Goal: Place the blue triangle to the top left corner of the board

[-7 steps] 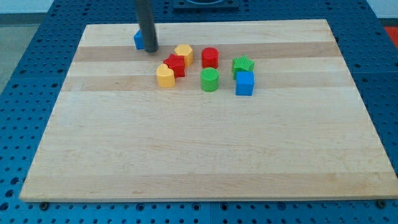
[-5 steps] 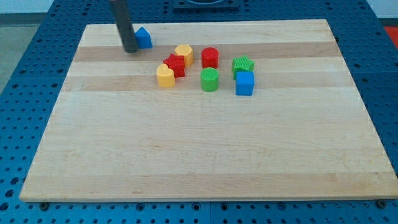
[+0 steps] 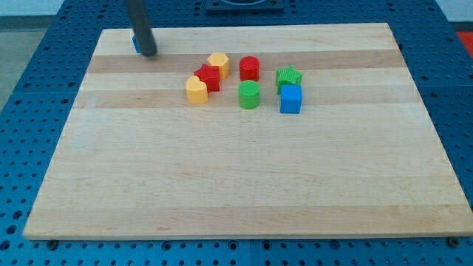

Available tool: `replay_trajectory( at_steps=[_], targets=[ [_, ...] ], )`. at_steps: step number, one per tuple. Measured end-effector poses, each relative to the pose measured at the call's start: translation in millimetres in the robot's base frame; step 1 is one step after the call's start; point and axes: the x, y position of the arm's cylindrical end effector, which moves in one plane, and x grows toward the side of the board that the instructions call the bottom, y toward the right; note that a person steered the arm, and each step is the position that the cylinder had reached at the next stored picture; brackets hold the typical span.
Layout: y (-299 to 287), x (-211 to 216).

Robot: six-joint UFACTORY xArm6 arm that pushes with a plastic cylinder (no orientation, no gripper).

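The blue triangle (image 3: 135, 45) lies near the top left corner of the wooden board (image 3: 222, 170). Only a thin blue sliver of it shows at the left edge of my dark rod. My tip (image 3: 148, 54) rests on the board right against the triangle, on its right and front side, and hides most of it.
A cluster of blocks sits midway across the board, near the top: a yellow hexagon (image 3: 218, 64), a red cylinder (image 3: 250, 68), a red star (image 3: 208, 77), a yellow heart (image 3: 196, 89), a green cylinder (image 3: 249, 94), a green star (image 3: 289, 76) and a blue cube (image 3: 290, 98).
My tip has moved left along the top edge. The blue triangle has shifted left towards the corner and is now mostly hidden behind the rod. The other blocks have not moved.
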Motion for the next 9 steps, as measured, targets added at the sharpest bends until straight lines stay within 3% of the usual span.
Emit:
replay_trajectory(
  at_steps=[1,4,6,7,8,9],
  targets=[
    [40,-2],
    [-62,-29],
    [-61,-29],
    [-61,-18],
    [-60,37],
    [-48,55]
  ],
)
